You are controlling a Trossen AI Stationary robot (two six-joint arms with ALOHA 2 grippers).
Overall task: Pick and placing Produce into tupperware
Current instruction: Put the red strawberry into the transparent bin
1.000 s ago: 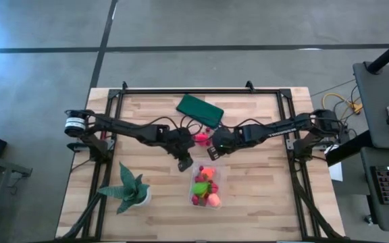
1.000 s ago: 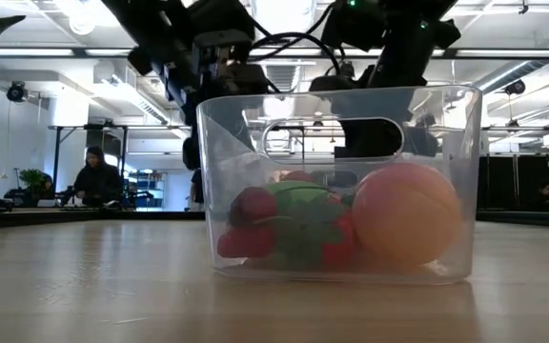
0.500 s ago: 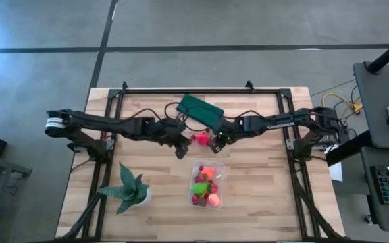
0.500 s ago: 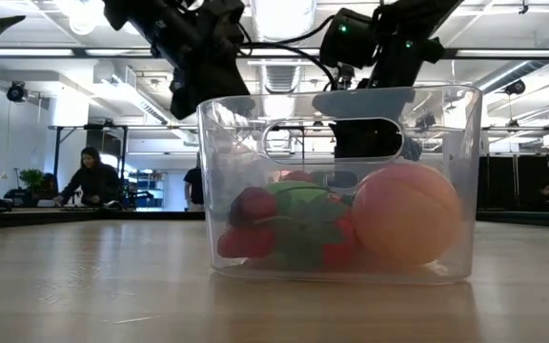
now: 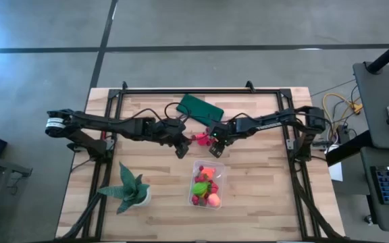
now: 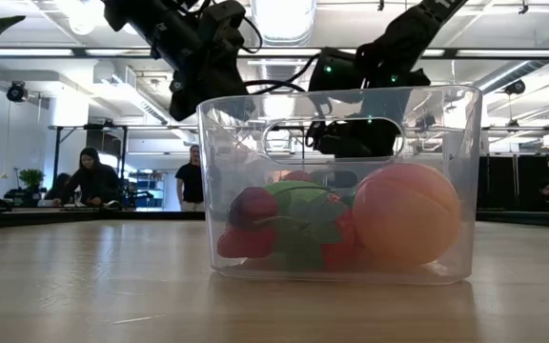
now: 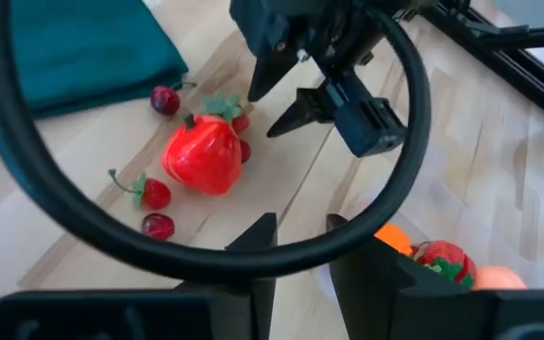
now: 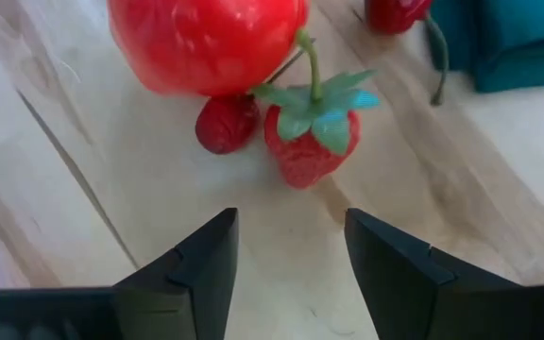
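Observation:
The clear tupperware [image 5: 206, 183] stands on the table toward its near edge. In the low view the tupperware [image 6: 336, 257] holds an orange ball [image 6: 406, 214] with red and green pieces. More produce lies on the wood near the table's middle [image 5: 200, 139]: a big red piece [image 7: 201, 151], a small leafy strawberry [image 8: 302, 144] and dark red berries [image 8: 227, 124]. My right gripper [image 8: 289, 236] is open just right of this pile, its fingers pointing at the strawberry without touching it. My left gripper [image 7: 300, 231] is narrowly open, on the pile's near-left side [image 5: 180, 151].
A flat dark green rectangle [image 5: 200, 110] lies just beyond the loose produce. A spiky green potted plant [image 5: 130, 189] stands near the table's near left corner. Bare wood shows right of the tupperware. People stand in the room behind the table [image 6: 191, 181].
The left gripper has risen and moved slightly toward the table's far edge. The right one now sits beside the loose produce pile; it has come down closer to the table. The tupperware and the produce have stayed in place.

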